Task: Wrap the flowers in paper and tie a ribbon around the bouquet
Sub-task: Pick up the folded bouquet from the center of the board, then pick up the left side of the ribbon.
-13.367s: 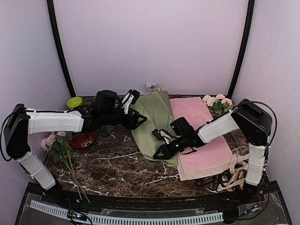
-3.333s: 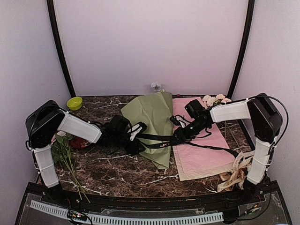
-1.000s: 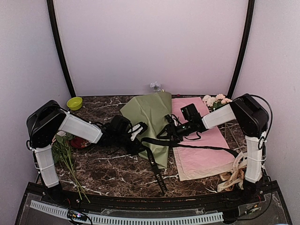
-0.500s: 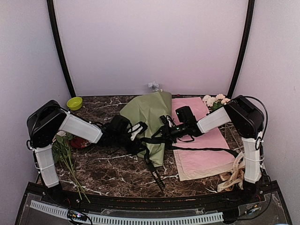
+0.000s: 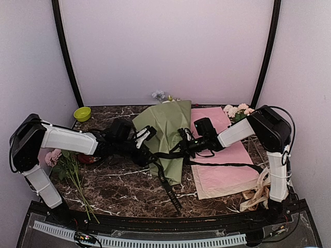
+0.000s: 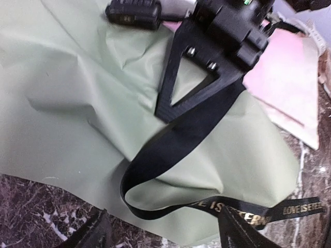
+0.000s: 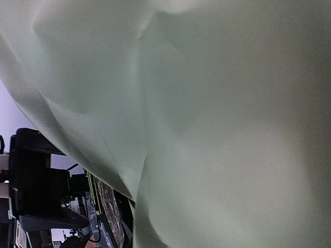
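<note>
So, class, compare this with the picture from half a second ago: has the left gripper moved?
Yes. The left gripper has drawn back and to the left, ending nearer the lime-green bowl.

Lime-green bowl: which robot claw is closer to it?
Left. The left gripper is right of the lime-green bowl, by the sage-green paper; the right gripper is farther right.

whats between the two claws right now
Between the left claw and right claw lies the sage-green paper, with the black ribbon running across it; the top view shows this best.
</note>
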You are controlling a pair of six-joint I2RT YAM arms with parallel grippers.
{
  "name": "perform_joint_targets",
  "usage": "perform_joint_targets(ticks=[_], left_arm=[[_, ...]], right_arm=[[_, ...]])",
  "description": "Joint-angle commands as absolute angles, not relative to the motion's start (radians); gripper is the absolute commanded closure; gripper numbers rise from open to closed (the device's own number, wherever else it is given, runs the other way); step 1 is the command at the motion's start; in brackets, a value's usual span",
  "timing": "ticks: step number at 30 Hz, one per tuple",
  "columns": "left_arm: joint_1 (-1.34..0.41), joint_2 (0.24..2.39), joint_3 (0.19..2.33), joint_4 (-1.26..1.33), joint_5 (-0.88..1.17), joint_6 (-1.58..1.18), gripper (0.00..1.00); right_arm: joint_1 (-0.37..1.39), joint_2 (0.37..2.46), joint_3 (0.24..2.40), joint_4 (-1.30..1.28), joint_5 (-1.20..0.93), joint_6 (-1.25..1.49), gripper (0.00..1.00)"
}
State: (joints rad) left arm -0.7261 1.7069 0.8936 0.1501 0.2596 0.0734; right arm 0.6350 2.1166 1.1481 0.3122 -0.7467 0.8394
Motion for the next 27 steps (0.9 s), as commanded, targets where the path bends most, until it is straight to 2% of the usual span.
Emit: perform_joint_targets(ticks=[1,11,15,18,20,24,27], left_arm=[[-0.715,1.638,0.855,0.148,0.374,0.081,0.24],[-0.664,1.863,1.052,0.025,0.269,0.136,0.21],[-0.664,1.914,1.084,0.012,0.302,0.125,0.26],[-0.672,1.908,1.068,0.037,0.375,0.103,0.39],[-0.684,1.885,1.040,0.074,0.406,0.105,0.53],[-0.690,1.812,1.002,0.081,0.430,0.086,0.97],[-0.696,1.722,0.963,0.036,0.471,0.082,1.00]], right_arm=[[0.639,2.093,1.132,0.369,-0.734,0.834,0.95],[0.639,2.086,1.123,0.366,-0.726,0.837,0.95],[0.638,2.090,1.127,0.369,-0.729,0.842,0.95],[0.638,2.090,1.129,0.376,-0.729,0.851,0.95],[0.638,2.090,1.130,0.375,-0.727,0.854,0.96],[0.635,2.091,1.135,0.378,-0.728,0.885,0.97],[0.627,2.090,1.138,0.385,-0.728,0.924,0.99]])
